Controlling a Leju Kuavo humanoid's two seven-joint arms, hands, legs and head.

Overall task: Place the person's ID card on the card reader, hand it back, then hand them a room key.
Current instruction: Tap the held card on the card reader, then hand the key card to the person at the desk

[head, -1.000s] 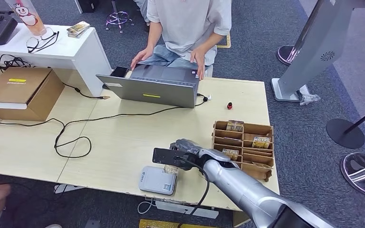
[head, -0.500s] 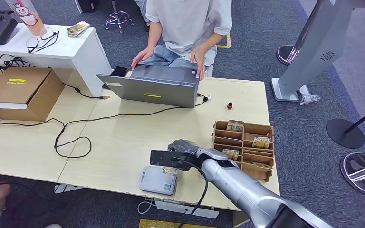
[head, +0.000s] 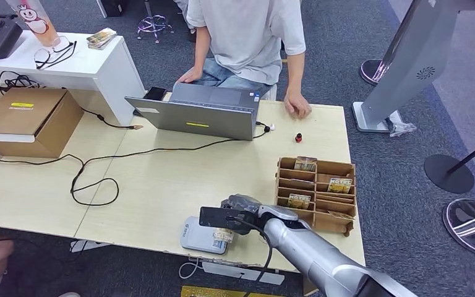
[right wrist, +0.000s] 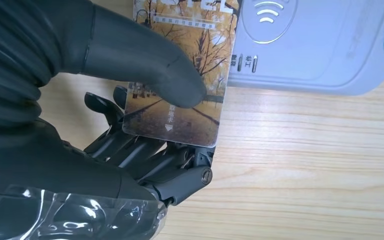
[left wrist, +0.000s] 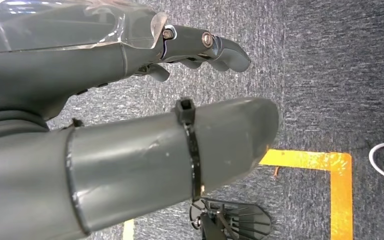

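- Pale wooden bench (head: 161, 185), bearing all that follows; a person (head: 247, 37) seated at its far side, one hand (head: 297, 105) resting on the top beyond the card reader.
- Grey laptop (head: 195, 117) far behind the card reader, lid raised, back turned this way.
- Brown cardboard box (head: 31, 117) well off to the left of the card reader, at the bench's far left.
- Wooden compartment tray (head: 318, 189) just right of the card reader, several cards standing in its slots.
- Black cable (head: 96, 179) looped on the bench left of and behind the card reader.
- White card reader (head: 201, 236) (right wrist: 325, 45) flat at the bench's near edge.
- Right hand (head: 238, 210) (right wrist: 105, 100) hovering at the card reader's right end, thumb pressed on top of the card and fingers (right wrist: 145, 155) curled beneath, pinching it.
- Card (head: 224, 234) (right wrist: 182, 85) with autumn-tree print, held nearly flat, long axis running from the hand toward the card reader, far end overlapping the reader's edge; contact with the reader not discernible.
- Left hand (left wrist: 130, 125) hanging over grey carpet, away from the card reader, fingers (left wrist: 220, 47) slightly curled, apart, holding nothing.
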